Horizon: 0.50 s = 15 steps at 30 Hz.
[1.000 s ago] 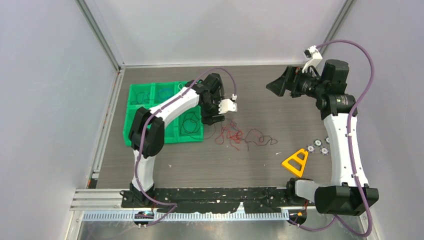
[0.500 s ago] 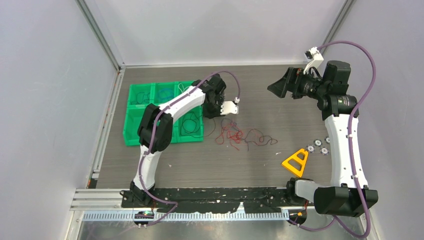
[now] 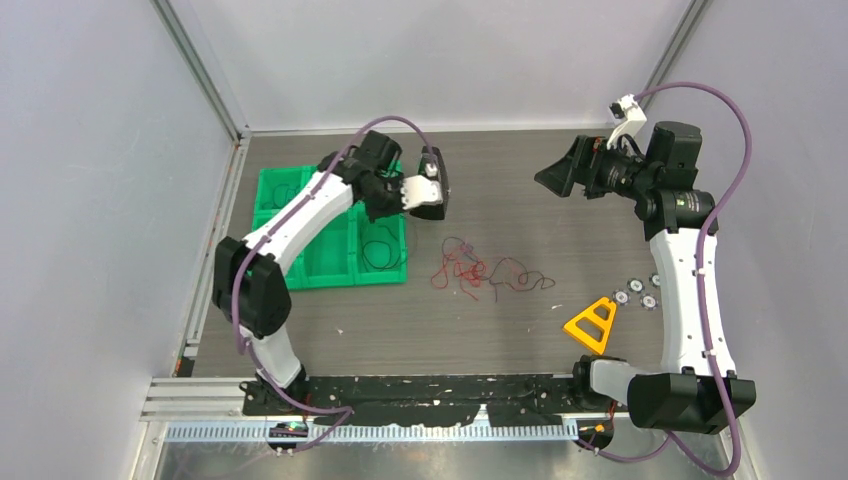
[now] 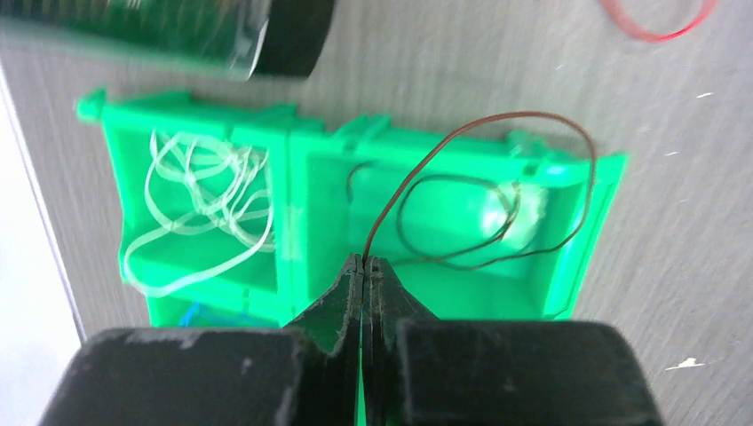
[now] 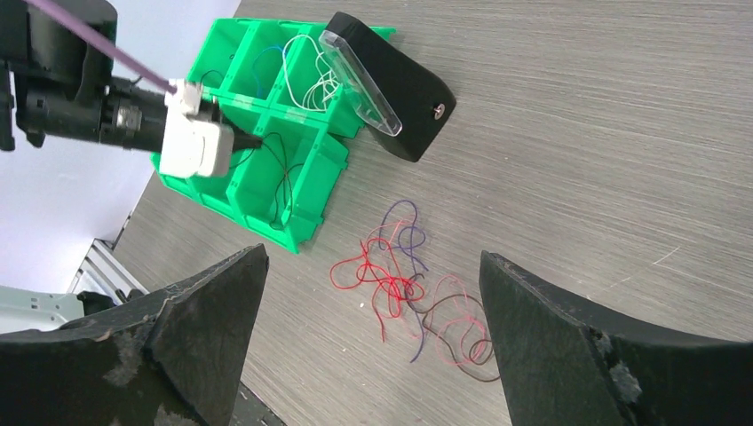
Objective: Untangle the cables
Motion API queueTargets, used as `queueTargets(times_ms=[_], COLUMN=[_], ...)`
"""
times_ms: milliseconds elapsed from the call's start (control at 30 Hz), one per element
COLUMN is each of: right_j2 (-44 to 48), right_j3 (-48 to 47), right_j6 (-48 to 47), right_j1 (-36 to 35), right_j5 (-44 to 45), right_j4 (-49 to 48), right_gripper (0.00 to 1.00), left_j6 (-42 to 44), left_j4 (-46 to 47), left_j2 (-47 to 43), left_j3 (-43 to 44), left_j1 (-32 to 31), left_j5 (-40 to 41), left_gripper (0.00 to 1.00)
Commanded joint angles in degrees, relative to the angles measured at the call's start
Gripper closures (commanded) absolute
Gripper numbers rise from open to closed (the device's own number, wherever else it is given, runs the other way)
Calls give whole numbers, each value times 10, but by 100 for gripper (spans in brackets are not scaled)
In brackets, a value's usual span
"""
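Note:
A tangle of red, pink, purple and brown cables (image 3: 480,272) lies mid-table, also in the right wrist view (image 5: 408,288). My left gripper (image 4: 364,260) is shut on a thin dark brown cable (image 4: 497,120). That cable arcs up from the tips and loops down into a compartment of the green bin tray (image 4: 293,177). The right wrist view shows the left gripper (image 5: 241,140) hanging over the tray (image 5: 315,209). My right gripper (image 3: 546,178) hovers high at the back right. It is open and holds nothing, and its fingers frame the tangle from above (image 5: 371,257).
A white cable (image 4: 195,213) and a blue one fill other tray compartments. A black block with a clear plate (image 5: 386,84) sits just past the tray's right side. A yellow triangle (image 3: 592,323) and small round discs (image 3: 636,292) lie front right.
The left gripper has shut on the brown cable and swung left and back from the tangle's edge to over the tray. The right arm has stayed still.

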State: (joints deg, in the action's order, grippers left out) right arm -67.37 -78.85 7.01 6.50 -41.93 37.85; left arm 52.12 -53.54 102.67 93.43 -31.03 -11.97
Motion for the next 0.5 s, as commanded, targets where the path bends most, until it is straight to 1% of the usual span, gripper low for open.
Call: queueTargets(times_ms=[0, 100, 233, 467], right_j2=[9, 5, 3, 4], right_j3=[-10, -11, -16, -18], right_j6=[-8, -5, -3, -5], right_j1=[4, 4, 4, 4], right_j5=[-16, -18, -19, -15], right_j4=[-17, -20, -18, -13], right_gripper=[5, 5, 5, 5], left_j6=[-51, -84, -93, -105], left_j4=[55, 71, 74, 105], left_j2=[-3, 27, 67, 59], left_j3=[-40, -34, -26, -44], left_j1=[53, 64, 68, 60], left_j5=[56, 123, 207, 251], left_gripper=[100, 100, 100, 100])
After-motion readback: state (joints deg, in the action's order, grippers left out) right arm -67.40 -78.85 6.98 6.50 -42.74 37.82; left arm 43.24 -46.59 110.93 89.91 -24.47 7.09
